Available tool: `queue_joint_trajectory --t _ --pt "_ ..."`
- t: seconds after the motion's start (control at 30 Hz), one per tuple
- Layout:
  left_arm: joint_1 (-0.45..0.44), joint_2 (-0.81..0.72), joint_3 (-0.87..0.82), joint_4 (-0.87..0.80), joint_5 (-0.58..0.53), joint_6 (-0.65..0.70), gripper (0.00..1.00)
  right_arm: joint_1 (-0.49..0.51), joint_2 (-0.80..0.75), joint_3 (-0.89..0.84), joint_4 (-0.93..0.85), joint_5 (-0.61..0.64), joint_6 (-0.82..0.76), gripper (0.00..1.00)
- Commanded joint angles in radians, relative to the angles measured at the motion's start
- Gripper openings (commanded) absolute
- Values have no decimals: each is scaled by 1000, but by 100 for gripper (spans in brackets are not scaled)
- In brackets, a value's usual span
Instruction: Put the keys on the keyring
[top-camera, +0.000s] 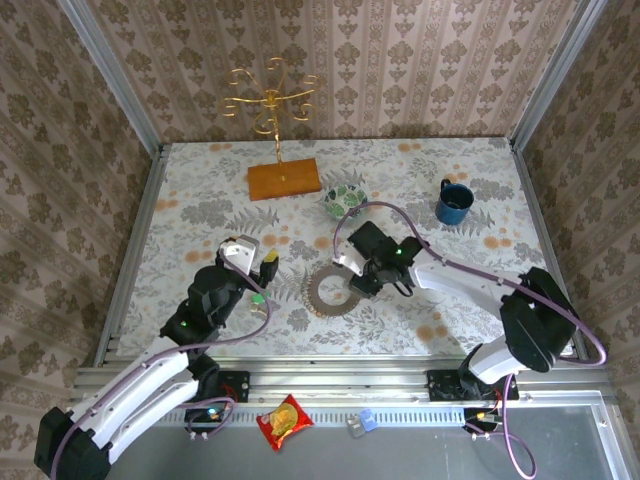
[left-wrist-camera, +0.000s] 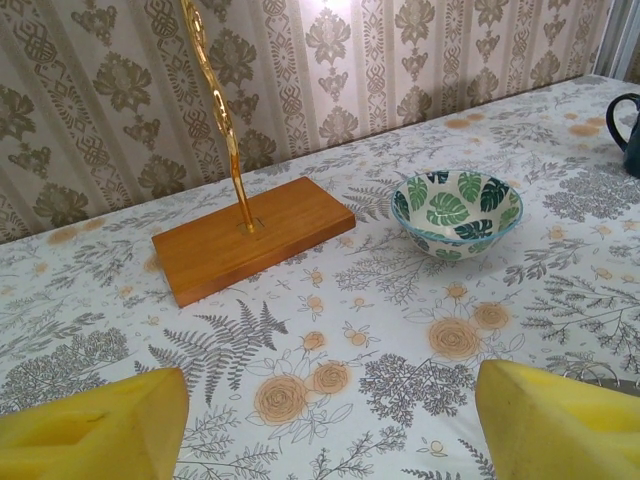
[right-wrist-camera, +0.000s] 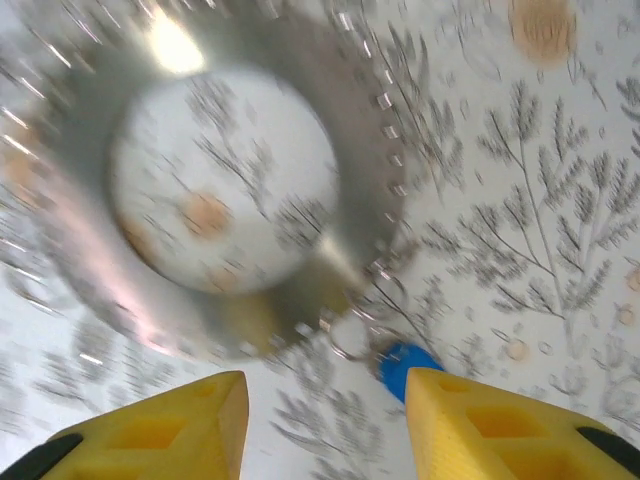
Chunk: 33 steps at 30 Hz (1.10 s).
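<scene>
Keyring: flat on the surface, mid-table. Blue key: just beside its rim, near the right fingers, which are spread and empty. Left fingers: spread, empty.

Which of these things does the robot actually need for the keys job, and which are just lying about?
Part of the job:
- keyring
- blue key, lying just beside the keyring

Just lying about:
- bowl
- mug
- gold stand
- snack packet
</scene>
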<state>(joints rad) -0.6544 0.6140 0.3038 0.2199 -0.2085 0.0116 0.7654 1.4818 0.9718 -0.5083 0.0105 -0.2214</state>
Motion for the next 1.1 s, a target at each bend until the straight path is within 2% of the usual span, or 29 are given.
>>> queue_joint_trajectory --t 0.0,0.13,0.27,0.5,1.07 --pt "6 12 7 62 13 -62 76 58 -26 -51 62 -59 410 48" --pt "6 41 -6 97 21 -102 76 68 -8 -59 45 -58 686 47" --pt "4 67 -8 105 27 -125 75 69 4 -103 98 -89 784 45" --pt "4 76 -9 98 34 -147 75 68 94 -110 118 -205 796 42" --pt "4 69 -14 91 37 -146 75 69 154 -115 104 -236 774 27"
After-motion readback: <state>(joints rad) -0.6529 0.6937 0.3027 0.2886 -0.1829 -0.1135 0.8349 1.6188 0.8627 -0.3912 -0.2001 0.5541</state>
